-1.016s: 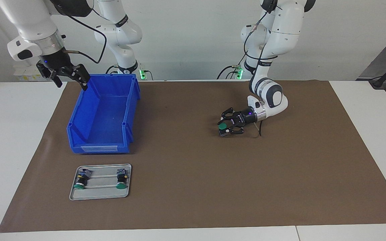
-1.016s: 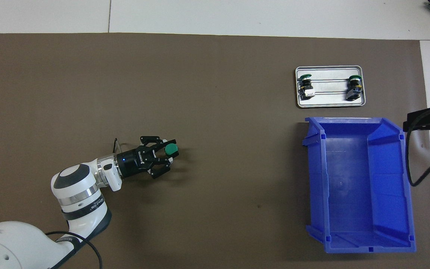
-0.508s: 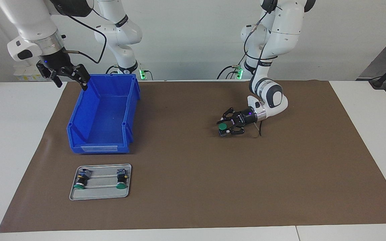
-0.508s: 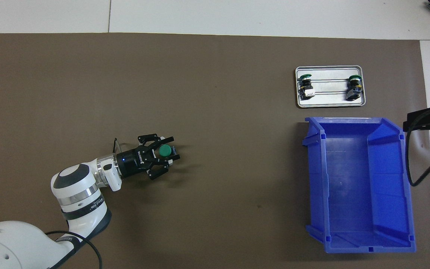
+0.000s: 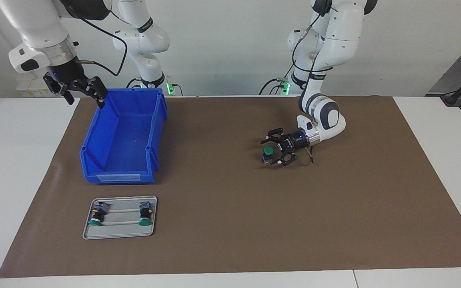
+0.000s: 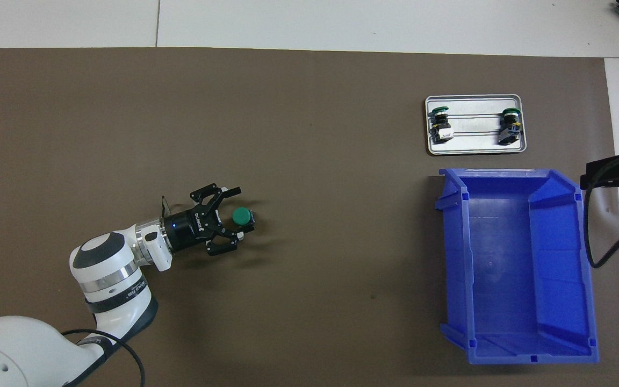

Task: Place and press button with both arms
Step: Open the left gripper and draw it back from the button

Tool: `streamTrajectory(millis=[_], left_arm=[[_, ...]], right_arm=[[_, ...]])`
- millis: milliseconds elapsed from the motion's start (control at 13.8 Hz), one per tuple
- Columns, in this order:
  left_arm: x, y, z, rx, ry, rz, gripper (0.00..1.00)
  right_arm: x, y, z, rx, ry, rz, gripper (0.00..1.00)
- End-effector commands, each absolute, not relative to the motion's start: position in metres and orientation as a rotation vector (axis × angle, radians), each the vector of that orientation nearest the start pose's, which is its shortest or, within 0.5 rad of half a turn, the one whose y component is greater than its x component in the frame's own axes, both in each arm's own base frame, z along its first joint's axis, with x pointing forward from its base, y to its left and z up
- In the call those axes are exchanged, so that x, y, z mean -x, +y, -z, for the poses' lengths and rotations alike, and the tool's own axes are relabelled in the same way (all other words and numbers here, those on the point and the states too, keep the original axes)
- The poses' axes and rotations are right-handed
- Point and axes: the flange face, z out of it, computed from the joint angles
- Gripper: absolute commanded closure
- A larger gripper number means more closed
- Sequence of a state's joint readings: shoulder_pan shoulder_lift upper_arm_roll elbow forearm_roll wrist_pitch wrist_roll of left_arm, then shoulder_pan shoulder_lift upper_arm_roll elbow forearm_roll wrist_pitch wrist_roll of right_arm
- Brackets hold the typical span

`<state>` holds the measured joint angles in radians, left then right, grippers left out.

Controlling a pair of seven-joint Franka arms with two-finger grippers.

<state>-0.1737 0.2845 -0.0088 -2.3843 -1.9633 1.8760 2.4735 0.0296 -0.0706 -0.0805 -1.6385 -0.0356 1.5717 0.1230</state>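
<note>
Button [image 5: 268, 151]: round flat green cap facing up, dark body under it, a bluish block at the foot; stood upright on the brown mat [image 5: 230, 240], toward the left arm's end of the bench [image 5: 22, 160].
Button, position: between the spread fingers of the left pincer [image 5: 273, 152]; in the overhead view the cap [image 6: 242, 215] sat just off the fingertips, with a finger to either side. Contact between fingers and button could not be made out.
Left pincer, state: fingers apart, not clamped on the button.
Left arm [image 5: 326, 60], pose: reached down from its base, wrist bent low, forearm sloping steeply down, pincer nearly level and pointing toward the right arm's end of the bench.
Right pincer [image 5: 81, 91]: held up in the air at the corner of the blue bin [image 5: 150, 120], at the bin's end farthest from the robots; fingers spread, nothing held. Right arm waited there.
Blue bin: open-topped plastic bin, well apart from the left pincer, toward the right arm's end; interior showed only its own blue floor.
Metal tray [image 5: 120, 234]: shallow, grey, just beside the bin and farther from the robots than it, well apart from both pincers.
Tray contents: two more buttons [image 5: 95, 214] [image 5: 145, 214] lying on their sides, one near each short end, green caps pointing away from the robots.
</note>
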Motion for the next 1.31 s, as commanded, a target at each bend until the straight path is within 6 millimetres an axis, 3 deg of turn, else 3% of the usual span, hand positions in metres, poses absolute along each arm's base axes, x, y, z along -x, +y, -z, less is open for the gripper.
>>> streamTrajectory(millis=[0,435,871,1088,1234], left_arm=[[-0.492,-0.151,-0.237,-1.584,-0.89,-1.19,0.02],[-0.538,-0.146,-0.29,-1.605,-0.863,-1.027,0.02],[-0.586,-0.15,-0.364,-1.734,-0.889,-0.747,0.02],[-0.586,-0.146,-0.413,-1.962,-0.964,-0.573,0.02],[-0.578,-0.141,-0.433,-2.085,-1.009,-0.47,0.02]], right_arm=[[-0.526,-0.032,-0.634,3.156,0.284,0.004,0.0],[-0.526,-0.032,-0.634,3.156,0.284,0.004,0.0],[-0.526,-0.032,-0.634,3.156,0.284,0.004,0.0],[-0.526,-0.031,-0.634,3.156,0.282,0.004,0.0],[-0.526,-0.032,-0.634,3.156,0.284,0.004,0.0]])
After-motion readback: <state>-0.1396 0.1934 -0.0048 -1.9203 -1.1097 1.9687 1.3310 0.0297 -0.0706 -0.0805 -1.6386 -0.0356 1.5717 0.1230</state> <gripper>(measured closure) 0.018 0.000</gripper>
